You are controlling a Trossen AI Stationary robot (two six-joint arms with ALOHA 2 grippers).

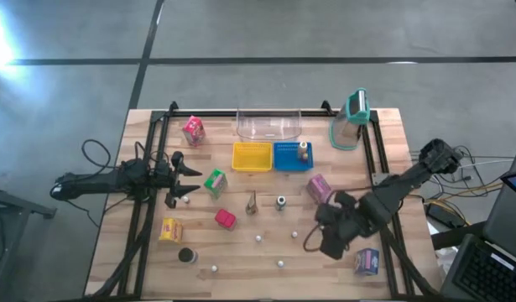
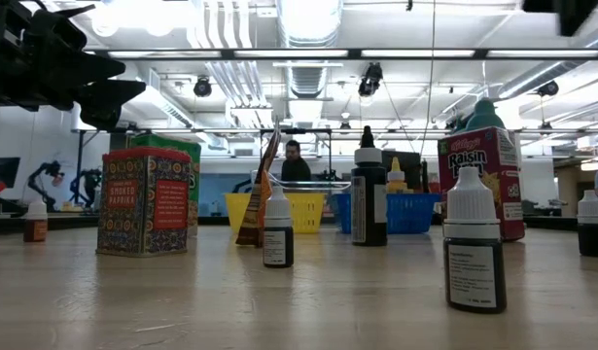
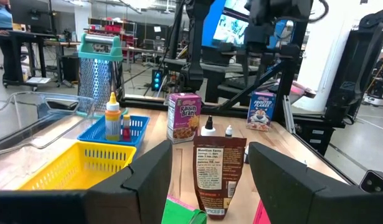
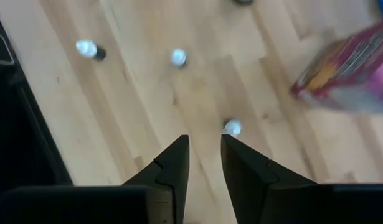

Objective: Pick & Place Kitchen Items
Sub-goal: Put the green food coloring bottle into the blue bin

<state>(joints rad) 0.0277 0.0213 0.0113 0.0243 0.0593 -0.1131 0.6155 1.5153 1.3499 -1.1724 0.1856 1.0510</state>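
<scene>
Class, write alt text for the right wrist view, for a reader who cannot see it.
The right gripper, its two dark fingers a narrow gap apart and empty, points down at a wooden table. A small white-capped bottle stands just beyond the fingertips; two more stand farther off, and a blurred pink carton lies to one side.

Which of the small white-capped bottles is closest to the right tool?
The white-capped bottle just ahead of the right tool, beside the purple carton; the other two stand farther out.

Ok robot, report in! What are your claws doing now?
Right gripper empty, jaws narrowly apart above a small white-capped bottle. Left gripper open, empty, waiting by the green carton. Nothing in the way.
</scene>
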